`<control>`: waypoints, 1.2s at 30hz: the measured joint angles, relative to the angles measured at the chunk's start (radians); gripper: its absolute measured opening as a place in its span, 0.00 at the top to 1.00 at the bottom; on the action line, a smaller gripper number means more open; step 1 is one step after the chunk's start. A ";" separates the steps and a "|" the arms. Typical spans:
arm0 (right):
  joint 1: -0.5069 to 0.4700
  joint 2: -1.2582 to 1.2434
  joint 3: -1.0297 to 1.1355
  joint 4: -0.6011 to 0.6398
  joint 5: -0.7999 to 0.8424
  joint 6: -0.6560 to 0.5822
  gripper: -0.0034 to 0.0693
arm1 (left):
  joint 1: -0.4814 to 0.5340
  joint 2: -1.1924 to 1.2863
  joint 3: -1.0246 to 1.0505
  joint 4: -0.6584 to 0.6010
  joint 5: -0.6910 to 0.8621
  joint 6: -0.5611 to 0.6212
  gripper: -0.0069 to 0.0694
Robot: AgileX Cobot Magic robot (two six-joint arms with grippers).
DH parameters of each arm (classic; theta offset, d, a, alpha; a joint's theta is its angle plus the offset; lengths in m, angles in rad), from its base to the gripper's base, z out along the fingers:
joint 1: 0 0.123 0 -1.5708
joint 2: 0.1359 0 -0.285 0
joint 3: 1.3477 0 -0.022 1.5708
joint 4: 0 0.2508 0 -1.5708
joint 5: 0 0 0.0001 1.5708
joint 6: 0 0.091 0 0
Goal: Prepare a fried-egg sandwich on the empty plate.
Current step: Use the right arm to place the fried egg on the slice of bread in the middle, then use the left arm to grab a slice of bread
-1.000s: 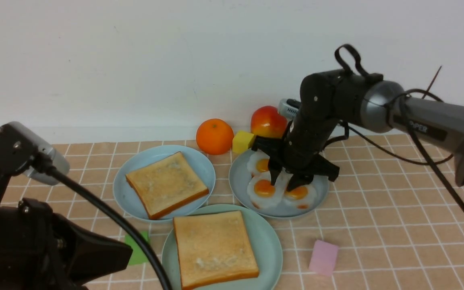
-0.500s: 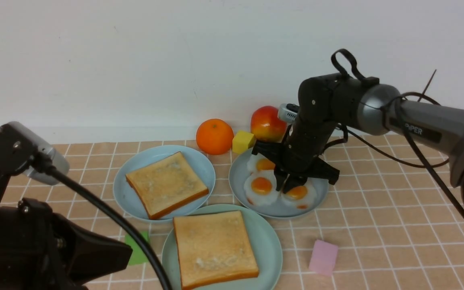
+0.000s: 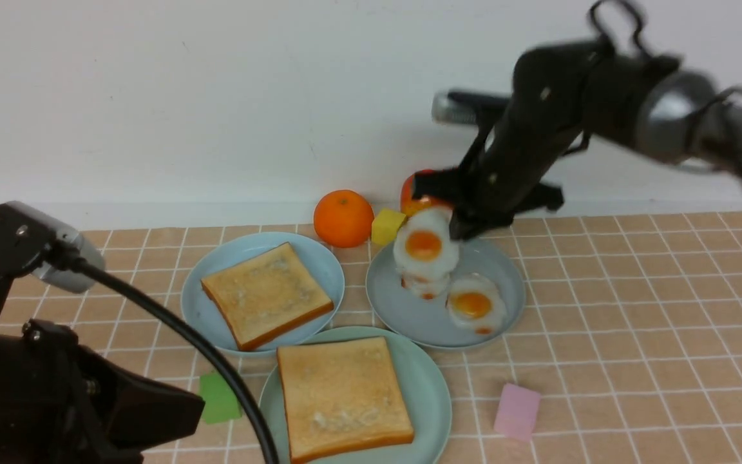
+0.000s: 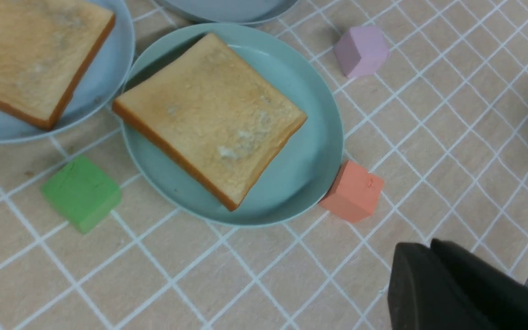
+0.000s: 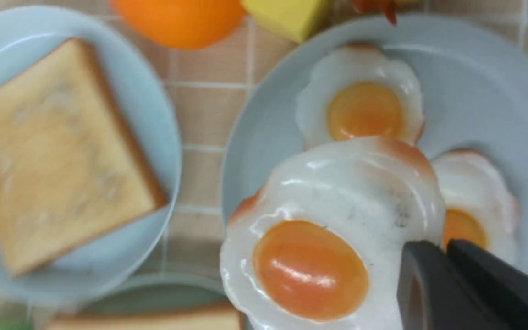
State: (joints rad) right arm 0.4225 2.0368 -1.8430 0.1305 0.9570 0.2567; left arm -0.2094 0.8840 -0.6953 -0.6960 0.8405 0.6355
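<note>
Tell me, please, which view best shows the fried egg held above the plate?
The right wrist view: the held fried egg fills the frame, the right fingers pinching its rim. The front view shows it small, above the grey-blue plate. The left wrist view misses it.

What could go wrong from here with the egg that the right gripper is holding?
1. The right gripper pinches the fried egg only at its edge, and it hangs tilted above the grey-blue plate; it may slip and drop.
2. It must land on the toast slice on the mint-green plate; released off-centre, it could overhang or slide off.
</note>
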 joint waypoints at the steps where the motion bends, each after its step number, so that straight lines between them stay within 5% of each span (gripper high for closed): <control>1: 0.005 -0.017 0.000 0.015 0.017 -0.049 0.90 | 0.000 -0.004 0.000 0.018 0.000 -0.016 0.86; 11: 0.115 -0.031 0.108 0.347 0.035 -0.413 0.90 | 0.000 -0.011 0.000 0.074 0.000 -0.089 0.84; 26: 0.149 0.116 0.228 0.375 -0.143 -0.377 0.88 | 0.000 -0.011 0.000 0.074 0.000 -0.092 0.82; 29: 0.149 0.111 0.228 0.352 -0.139 -0.364 0.83 | 0.000 -0.011 0.000 0.074 0.000 -0.092 0.82; 36: 0.147 -0.018 0.228 0.245 -0.095 -0.365 0.50 | 0.000 0.001 0.000 0.044 -0.191 -0.168 0.80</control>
State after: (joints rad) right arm 0.5695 2.0189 -1.6146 0.3752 0.8624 -0.1085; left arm -0.2094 0.8846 -0.6953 -0.6515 0.6498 0.4676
